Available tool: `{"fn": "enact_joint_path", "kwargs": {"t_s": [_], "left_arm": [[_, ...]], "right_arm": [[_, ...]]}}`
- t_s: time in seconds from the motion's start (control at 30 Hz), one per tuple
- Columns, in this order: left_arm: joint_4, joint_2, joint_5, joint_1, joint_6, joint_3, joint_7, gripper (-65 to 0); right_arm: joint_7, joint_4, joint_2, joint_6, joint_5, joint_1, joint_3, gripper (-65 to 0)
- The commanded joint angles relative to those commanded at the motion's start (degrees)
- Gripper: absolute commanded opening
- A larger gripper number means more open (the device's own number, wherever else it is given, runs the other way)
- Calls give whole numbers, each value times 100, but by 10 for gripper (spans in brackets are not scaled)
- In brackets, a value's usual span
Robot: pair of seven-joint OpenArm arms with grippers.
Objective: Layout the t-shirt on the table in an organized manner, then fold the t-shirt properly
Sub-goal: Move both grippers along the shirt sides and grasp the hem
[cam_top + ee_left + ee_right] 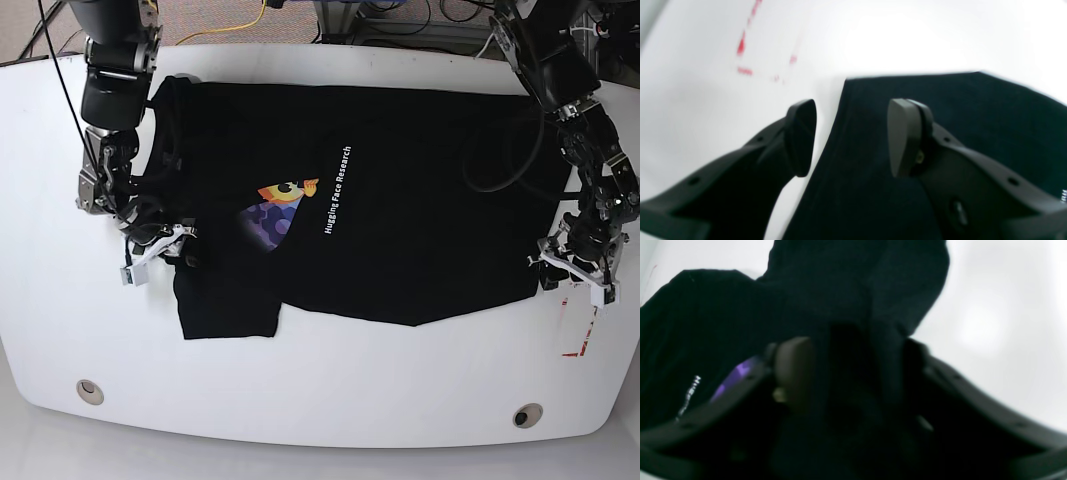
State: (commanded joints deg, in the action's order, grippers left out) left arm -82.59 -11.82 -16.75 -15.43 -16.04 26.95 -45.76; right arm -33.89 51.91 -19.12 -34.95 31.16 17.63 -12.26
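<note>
On the near stretch of the glossy white worktop [320, 405], 2 metal-ringed holes are sitting clear of the cloth, and just beyond them the hem of the large black short-sleeved cotton t-shirt [400, 180] is lying flat, with 1 sleeve pointing toward the near edge on the base view's left. The right gripper [853, 373] is working at that sleeve side, and in its wrist view dark fabric is bunching between the fingers [795, 370], which appear clamped on a fold of it. On the opposite side, the left gripper [851, 136] is hovering over the shirt's side edge with its fingers [903, 136] spread apart and holding nothing, close to faded red tape marks [741, 46]. Judging by the drape, the shirt is light, limp and prone to sagging and creasing, so pinching it at corners, hem ends or shoulder seams is likely the safest hold. Farther back, the body is spreading across the worktop's middle, showing a colourful printed graphic [275, 205] and a line of white lettering [338, 190].
</note>
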Motion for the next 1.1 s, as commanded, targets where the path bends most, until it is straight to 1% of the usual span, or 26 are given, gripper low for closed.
{"fn": "enact_joint_path", "kwargs": {"t_s": [0.03, 0.07, 0.13, 0.33, 0.4, 0.43, 0.57, 0.63, 0.7, 0.83, 1.0, 1.1], "left_arm": [[132, 0, 0, -35, 0, 0, 62, -326], [343, -9, 26, -97, 0, 0, 158, -326], [633, -18, 158, -255, 0, 0, 316, -326], [1565, 26, 853, -800, 9, 18, 897, -325], [1864, 35, 976, -958, 35, 26, 1029, -325], [1978, 35, 1002, -1011, 79, 26, 1073, -325], [2681, 9, 976, -1257, 413, 26, 1310, -324], [2998, 0, 976, -1336, 484, 26, 1477, -324], [3332, 0, 976, -1442, 466, 26, 1635, -324], [3842, 0, 976, -1635, 457, 18, 1697, -324], [3974, 53, 967, -1688, 457, 18, 1679, -324], [3974, 202, 932, -1688, 457, 9, 1670, -324]], "right_arm": [[0, 0, 0, 0, 0, 0, 0, -530], [0, 0, -9, 0, 0, 0, 0, -579], [0, 0, -9, 0, 0, -9, 0, -623], [0, 0, -18, 0, 0, -9, 0, -623], [0, 0, -9, 0, 0, -9, 0, -623], [0, 0, -9, 0, 0, -9, 0, -623], [0, 0, -9, -9, 0, -9, 0, -623], [0, 0, -9, -9, 0, -9, 0, -623], [0, 0, -9, -9, 0, -9, 0, -623], [0, 0, -9, -9, 0, -9, 0, -623], [0, 0, -9, -9, 0, -9, 0, -623], [0, 0, -9, -9, 0, -9, 0, -623]]}}
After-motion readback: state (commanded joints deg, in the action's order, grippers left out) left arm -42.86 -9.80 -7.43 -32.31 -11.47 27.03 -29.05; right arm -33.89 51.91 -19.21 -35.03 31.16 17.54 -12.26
